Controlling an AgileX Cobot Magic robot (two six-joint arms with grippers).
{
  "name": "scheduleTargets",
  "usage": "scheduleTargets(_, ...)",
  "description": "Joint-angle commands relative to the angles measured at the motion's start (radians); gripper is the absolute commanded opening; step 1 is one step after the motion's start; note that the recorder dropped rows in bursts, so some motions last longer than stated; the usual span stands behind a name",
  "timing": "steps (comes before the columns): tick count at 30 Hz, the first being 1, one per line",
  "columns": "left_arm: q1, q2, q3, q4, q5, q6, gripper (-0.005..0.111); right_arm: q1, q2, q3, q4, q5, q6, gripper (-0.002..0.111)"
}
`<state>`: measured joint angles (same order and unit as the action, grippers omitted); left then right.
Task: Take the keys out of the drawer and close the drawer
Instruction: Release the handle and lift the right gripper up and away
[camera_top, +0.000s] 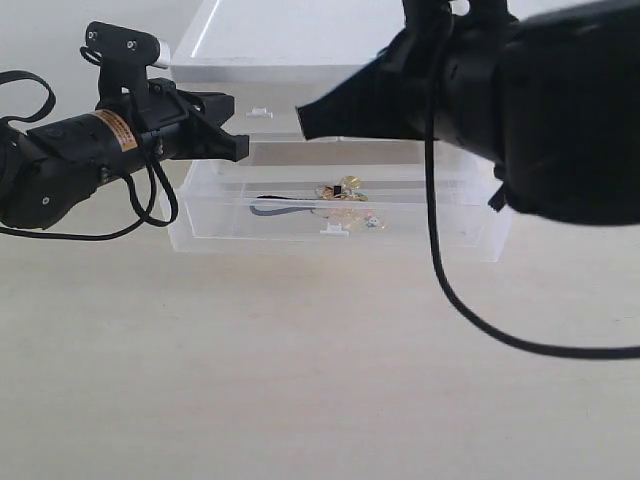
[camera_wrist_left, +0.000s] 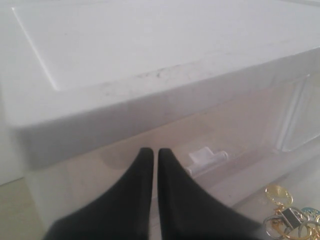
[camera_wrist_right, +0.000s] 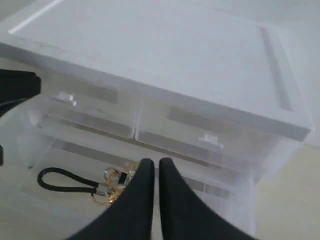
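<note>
Looking over the pale wood-grain counter (camera_top: 300, 400), we see the white plastic drawer unit (camera_top: 290, 45) standing on it. Its translucent full-width lower drawer (camera_top: 200, 225) is pulled well out from the unit's front. The black, pointed right fingers (camera_wrist_right: 142, 190) are pressed together, empty, and hang before the unit's front, above the open drawer. The black left fingers (camera_wrist_left: 132, 190) are also together, close to the unit's small translucent half-width drawer (camera_wrist_left: 210, 130). The keys (camera_top: 345, 205), gold rings with a black braided strap, lie on the open drawer's floor, about midway across the unit's width.
</note>
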<state>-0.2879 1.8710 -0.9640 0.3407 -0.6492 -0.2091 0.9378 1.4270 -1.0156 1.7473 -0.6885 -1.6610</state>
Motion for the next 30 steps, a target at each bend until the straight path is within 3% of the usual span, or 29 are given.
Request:
scheduleTargets(1,-0.001,0.002,-0.008,-0.023,-0.008,0.000,0.004,-0.066,-0.010,-0.030,-0.003,0.147,0.004,0.000)
scheduleTargets(9,-0.001,0.002,-0.008,-0.023,-0.008,0.000,0.004,-0.155,-0.010,-0.032,-0.003,0.445,-0.009,0.000)
scheduleTargets(16,-0.001,0.002,-0.008,-0.023,-0.010,0.000,0.004,-0.325,-0.010,-0.032,-0.003,0.957,-0.034,0.000)
scheduleTargets(18,-0.001,0.002,-0.008,-0.023,-0.010,0.000,0.004,-0.377,-0.010,-0.032,-0.097,1.063,0.110,0.000)
scheduleTargets(24,-0.001,0.002,-0.008,-0.023,-0.010,0.000,0.004,-0.576,-0.010,-0.117,-0.649,1.534,0.694,0.000)
scheduleTargets(30,-0.001,0.002,-0.008,-0.023,-0.010,0.000,0.004,-0.638,-0.009,-0.213,-1.061,1.644,1.096,0.000)
